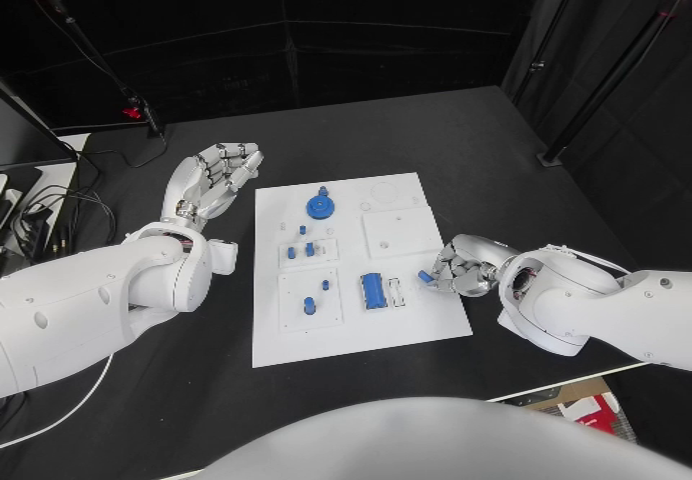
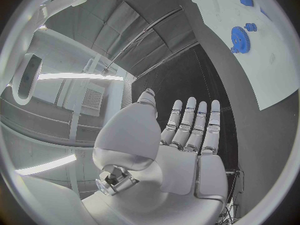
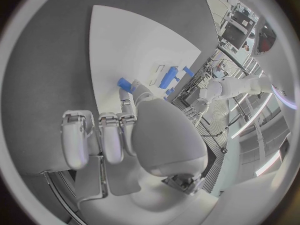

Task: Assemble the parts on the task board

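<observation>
- Head view: we logged the task board (image 1: 353, 330), a white plate at mid-table, with a blue gear (image 1: 319, 207) and other blue parts seated in it.
- Small blue part (image 1: 427, 277): pinched in our right hand (image 1: 464, 268) at the board's right edge.
- Step, we judged: carrying that part; next came finding its socket.
- Left hand (image 1: 216, 178): spread flat beside the board, holding nothing.
- Writing: none legible.

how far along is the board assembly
Partly done: a blue gear and several small blue pieces already sit on the white board. In hand: the right hand pinches a small blue part at the board's right edge. The left hand rests open beside the board; the part still needs placing.
</observation>
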Controlling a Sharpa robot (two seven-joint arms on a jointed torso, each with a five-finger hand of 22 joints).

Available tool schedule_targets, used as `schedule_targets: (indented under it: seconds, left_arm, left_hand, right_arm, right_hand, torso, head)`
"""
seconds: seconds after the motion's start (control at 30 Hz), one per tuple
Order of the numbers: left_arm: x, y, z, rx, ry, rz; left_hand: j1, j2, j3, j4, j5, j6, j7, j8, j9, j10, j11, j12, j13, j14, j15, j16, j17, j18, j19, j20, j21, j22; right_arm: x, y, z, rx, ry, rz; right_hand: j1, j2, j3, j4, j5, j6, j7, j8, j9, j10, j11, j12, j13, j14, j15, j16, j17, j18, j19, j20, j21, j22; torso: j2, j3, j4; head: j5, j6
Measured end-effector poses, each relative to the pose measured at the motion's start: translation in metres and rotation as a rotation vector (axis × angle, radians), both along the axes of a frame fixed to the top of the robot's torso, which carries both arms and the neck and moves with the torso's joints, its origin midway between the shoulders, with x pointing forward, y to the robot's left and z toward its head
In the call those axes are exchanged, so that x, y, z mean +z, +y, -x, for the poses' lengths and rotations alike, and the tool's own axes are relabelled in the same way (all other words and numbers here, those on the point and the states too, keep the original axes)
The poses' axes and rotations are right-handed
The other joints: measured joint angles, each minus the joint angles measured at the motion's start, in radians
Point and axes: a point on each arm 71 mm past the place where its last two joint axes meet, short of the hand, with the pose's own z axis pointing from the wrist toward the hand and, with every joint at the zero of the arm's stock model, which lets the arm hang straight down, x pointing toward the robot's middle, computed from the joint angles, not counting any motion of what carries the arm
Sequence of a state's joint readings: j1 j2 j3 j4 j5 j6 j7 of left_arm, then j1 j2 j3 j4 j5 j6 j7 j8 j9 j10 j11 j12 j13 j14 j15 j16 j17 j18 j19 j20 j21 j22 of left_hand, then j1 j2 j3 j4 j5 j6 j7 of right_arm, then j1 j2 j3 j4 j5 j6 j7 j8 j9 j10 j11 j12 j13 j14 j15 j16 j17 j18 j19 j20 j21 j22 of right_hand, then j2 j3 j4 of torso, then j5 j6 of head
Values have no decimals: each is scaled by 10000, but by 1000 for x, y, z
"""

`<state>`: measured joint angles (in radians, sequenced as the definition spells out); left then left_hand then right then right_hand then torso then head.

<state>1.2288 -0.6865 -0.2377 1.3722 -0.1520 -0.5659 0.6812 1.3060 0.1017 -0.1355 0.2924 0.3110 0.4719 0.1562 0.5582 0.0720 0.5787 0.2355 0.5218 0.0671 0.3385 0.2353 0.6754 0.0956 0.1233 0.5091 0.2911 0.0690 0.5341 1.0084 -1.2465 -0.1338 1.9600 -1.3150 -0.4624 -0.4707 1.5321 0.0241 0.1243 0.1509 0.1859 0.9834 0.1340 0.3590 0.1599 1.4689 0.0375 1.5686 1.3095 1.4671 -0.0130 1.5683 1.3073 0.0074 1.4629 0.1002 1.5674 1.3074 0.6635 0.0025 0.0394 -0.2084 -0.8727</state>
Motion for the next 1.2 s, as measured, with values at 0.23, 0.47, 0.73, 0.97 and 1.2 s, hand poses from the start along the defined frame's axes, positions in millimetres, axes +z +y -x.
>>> schedule_targets:
  seconds: [0.23,0.47,0.73,0.97,1.2]
  left_arm:
    - [0,0,0,-4,1,1]
    - [0,0,0,-6,-1,-1]
    - [0,-2,-1,-25,-8,-1]
    - [0,-5,-1,-61,-12,9]
    - [0,-5,-1,-68,-13,11]
  left_hand:
    - [0,0,0,0,0,0,0,-1,0,0,0,0,0,0,0,0,1,0,0,0,0,0]
    - [0,0,0,0,0,0,0,-4,0,0,0,0,0,0,0,0,1,0,0,0,0,1]
    - [39,39,-25,-25,0,0,0,-4,-9,0,0,0,0,0,0,0,-11,-1,0,0,0,1]
    - [40,39,-25,-25,0,0,0,-4,-10,0,0,0,0,0,0,0,-10,0,0,0,0,2]
    - [39,39,-25,-25,0,0,0,-4,-9,0,0,0,0,0,0,0,-10,-1,0,0,0,2]
  right_arm:
    - [5,1,2,-217,-254,-930]
    - [6,-1,5,-630,77,-1797]
    - [4,-1,14,-1486,1382,-3237]
    - [0,11,22,-1719,2844,-4299]
    - [-1,21,24,-1640,3289,-4541]
  right_hand:
    - [-3,3,185,89,120,57,58,-148,-45,-1,1,-1,-4,0,1,0,0,-1,0,0,0,0]
    - [-57,57,290,96,318,94,94,-323,-111,-1,2,-1,-9,0,2,0,0,1,0,1,0,0]
    - [-380,-32,248,197,1192,146,146,-610,-127,-1,2,-3,-16,0,2,0,0,0,0,0,0,0]
    - [-798,-29,60,465,1295,354,150,-733,-126,1,2,-3,-14,-1,2,0,0,0,0,1,0,0]
    - [-904,-4,-24,582,1295,425,91,-783,-146,1,2,-3,-14,-1,2,0,0,0,1,1,0,0]
  torso:
    - [1,-4,0]
    - [-3,-5,12]
    - [-10,-3,32]
    - [-5,0,35]
    - [-5,-4,19]
  head:
    - [-4,0]
    - [24,0]
    - [48,0]
    - [96,0]
    - [128,0]
